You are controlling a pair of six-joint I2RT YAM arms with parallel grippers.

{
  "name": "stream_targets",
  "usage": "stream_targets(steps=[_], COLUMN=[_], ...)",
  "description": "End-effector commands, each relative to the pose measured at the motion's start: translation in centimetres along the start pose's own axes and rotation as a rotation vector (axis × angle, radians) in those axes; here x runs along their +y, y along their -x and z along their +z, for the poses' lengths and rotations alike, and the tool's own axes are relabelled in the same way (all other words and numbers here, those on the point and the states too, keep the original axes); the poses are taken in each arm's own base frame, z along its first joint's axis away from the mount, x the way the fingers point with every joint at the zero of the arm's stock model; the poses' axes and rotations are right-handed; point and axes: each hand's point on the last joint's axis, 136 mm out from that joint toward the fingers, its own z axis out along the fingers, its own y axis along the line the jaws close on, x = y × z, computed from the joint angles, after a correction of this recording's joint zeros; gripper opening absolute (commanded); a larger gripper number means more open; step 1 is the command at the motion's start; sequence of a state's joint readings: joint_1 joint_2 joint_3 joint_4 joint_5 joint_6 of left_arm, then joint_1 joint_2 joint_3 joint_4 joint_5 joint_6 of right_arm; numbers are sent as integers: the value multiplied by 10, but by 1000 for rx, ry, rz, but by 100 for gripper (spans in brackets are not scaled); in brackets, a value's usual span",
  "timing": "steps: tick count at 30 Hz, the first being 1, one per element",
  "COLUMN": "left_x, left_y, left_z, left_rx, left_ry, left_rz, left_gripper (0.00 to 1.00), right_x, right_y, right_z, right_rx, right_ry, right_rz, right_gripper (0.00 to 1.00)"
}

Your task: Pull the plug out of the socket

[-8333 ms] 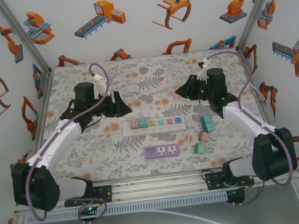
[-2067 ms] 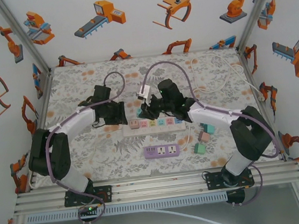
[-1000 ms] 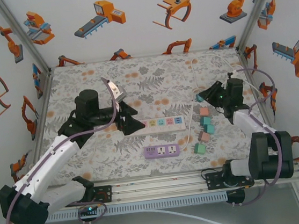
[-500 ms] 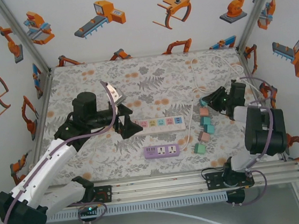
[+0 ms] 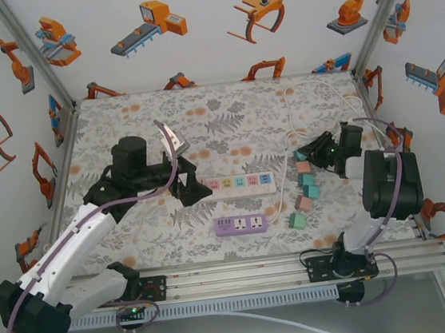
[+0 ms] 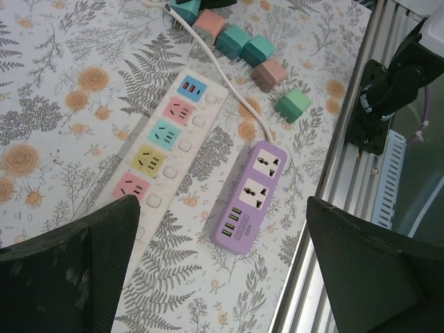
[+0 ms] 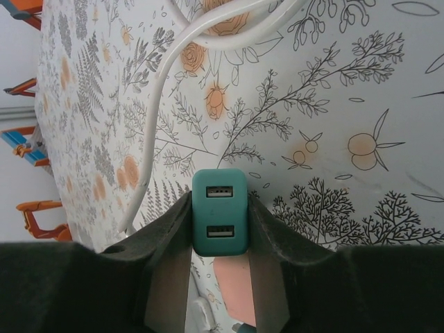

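The white power strip (image 5: 239, 184) lies mid-table, and in the left wrist view the white power strip (image 6: 170, 132) has all its coloured sockets bare. My left gripper (image 5: 197, 189) hovers over the strip's left end. In its own view the left gripper (image 6: 222, 277) is wide open, with nothing between its fingers. At the right, my right gripper (image 5: 306, 155) is low beside the row of loose plugs. In the right wrist view the right gripper (image 7: 220, 222) is shut on a teal plug (image 7: 220, 211) with two USB ports, just above the mat.
A purple power strip (image 5: 241, 225) lies nearer the front edge. Loose teal, pink and green plugs (image 5: 306, 193) sit in a row at the right. A white cable (image 7: 156, 104) curves across the mat behind the held plug. A pink plug (image 7: 229, 284) lies just under the right fingers.
My right gripper took the teal plug from the strip and carried it right to the loose plugs, now sitting much lower. The left gripper moved up and over the strip's left end.
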State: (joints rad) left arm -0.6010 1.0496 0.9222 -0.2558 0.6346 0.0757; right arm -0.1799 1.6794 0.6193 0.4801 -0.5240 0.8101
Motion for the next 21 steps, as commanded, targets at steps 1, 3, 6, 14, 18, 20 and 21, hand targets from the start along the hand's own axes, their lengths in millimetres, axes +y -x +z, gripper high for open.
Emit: stream_targets(steps=[1,3,6,14,18,20,21], left_x=[0,2,12,14,22,25,26], left_y=[3,1,0,1,-4,-5,-6], left_z=[0,0,0,-3,-4,-4,-4], left_rx=[0,3,12,2,23,26,29], left_ry=[2,15,70,95,140,153,163], left_rz=[24,22,13,24,11,8,5], left_gripper=[97,97,97,97,97,97,97], right_x=[-1,-5,-12,-20,-14,-10,-6], right_y=[1,0,0,5,11,13,16], right_z=[1,-1,-5,-18,-24,-28,-31], right_rx=[3,-1,-7,-45,-63,-71,-78], right_ry=[-7,-29,-75,-170,-176,-176,-171], right_rz=[-26,-27,-35,-76,-101,-115,-124], right_gripper=[39,41,44,48,49,49,49])
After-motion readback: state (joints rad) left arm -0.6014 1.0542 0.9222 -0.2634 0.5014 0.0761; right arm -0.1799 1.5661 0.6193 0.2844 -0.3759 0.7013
